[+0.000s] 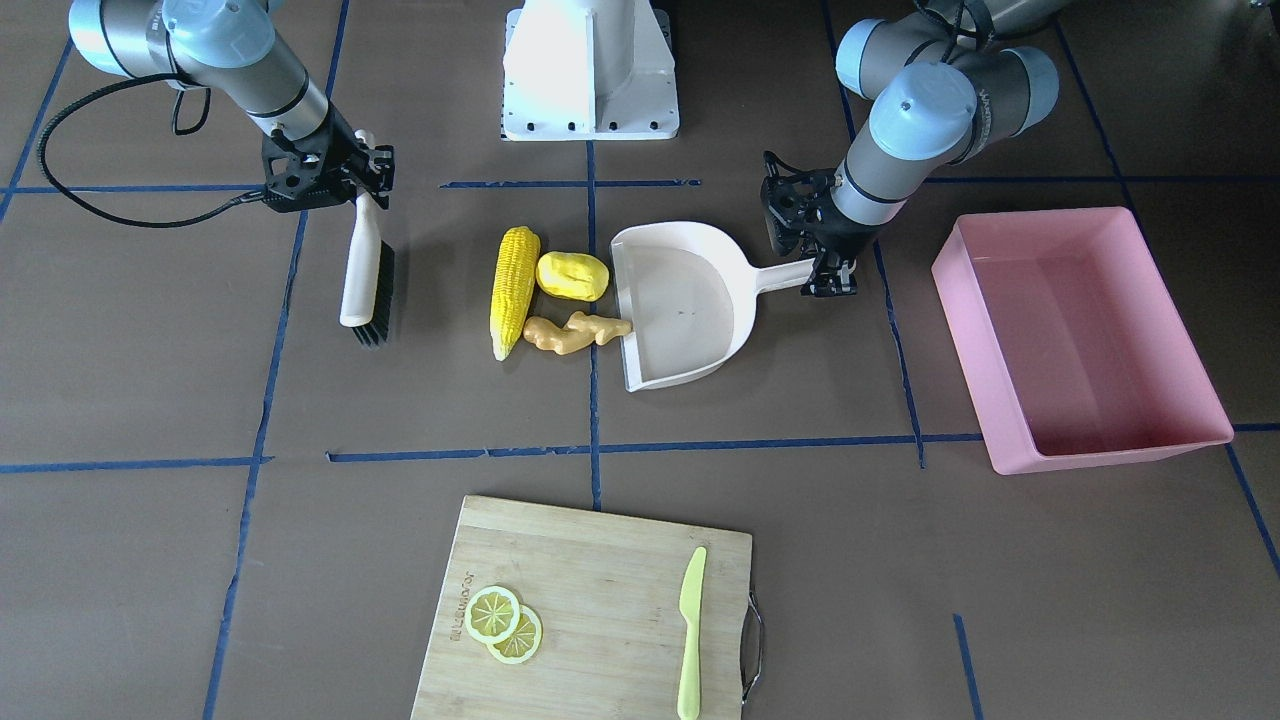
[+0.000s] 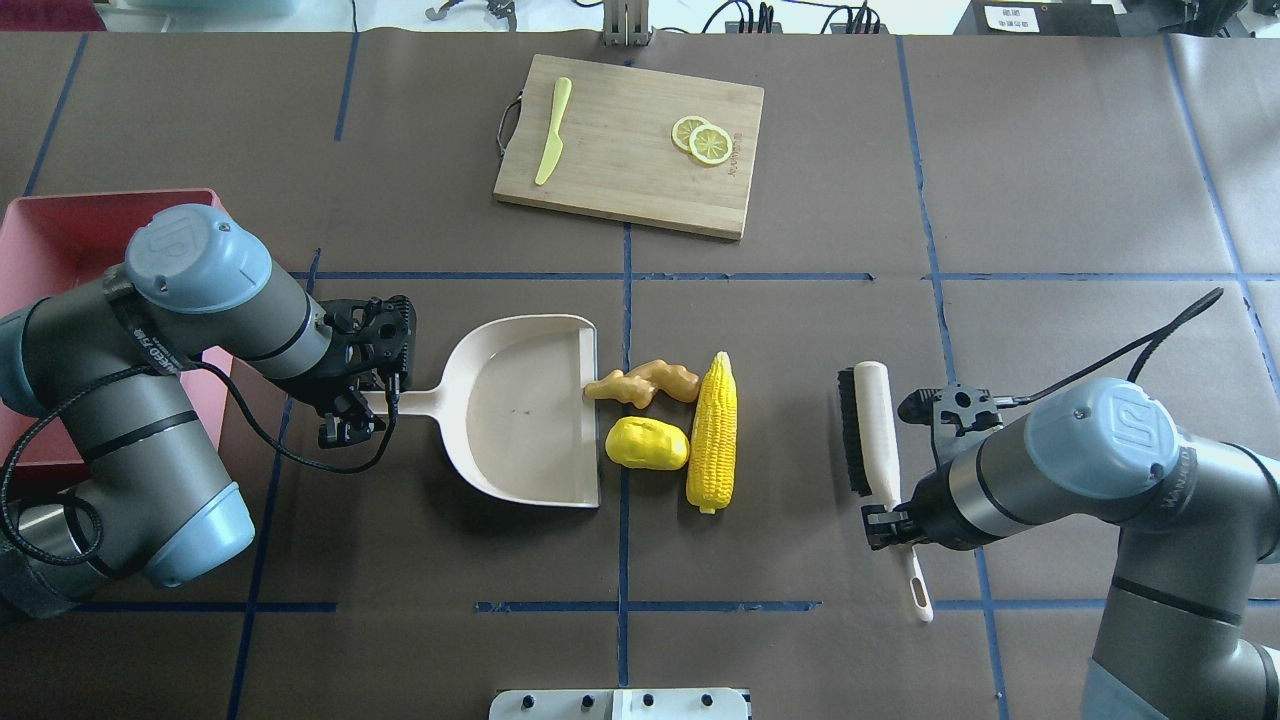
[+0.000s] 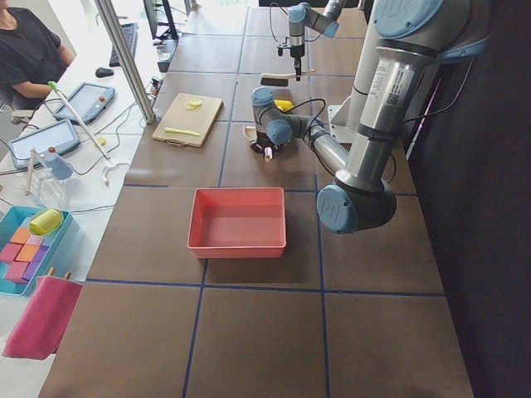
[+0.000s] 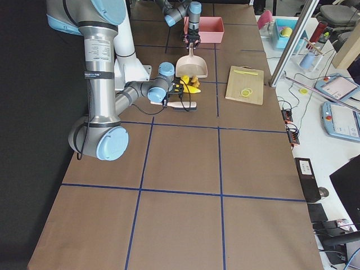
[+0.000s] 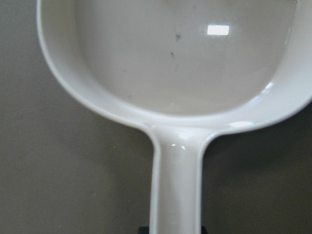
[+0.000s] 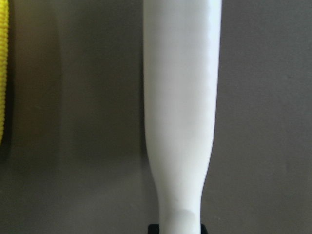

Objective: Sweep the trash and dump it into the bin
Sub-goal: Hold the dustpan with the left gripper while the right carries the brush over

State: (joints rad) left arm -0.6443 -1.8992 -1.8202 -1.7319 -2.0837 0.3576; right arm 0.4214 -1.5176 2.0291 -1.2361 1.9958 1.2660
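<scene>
The trash lies mid-table: a corn cob, a yellow lump and a ginger root. The ginger touches the open lip of the beige dustpan. My left gripper is shut on the dustpan handle; the pan lies flat and empty. My right gripper is shut on the white brush by its handle, bristles facing the corn with a gap between. The pink bin stands empty beyond my left arm.
A bamboo cutting board lies at the far side, with lemon slices and a yellow-green knife on it. The robot base stands at the near side. Blue tape lines cross the brown table.
</scene>
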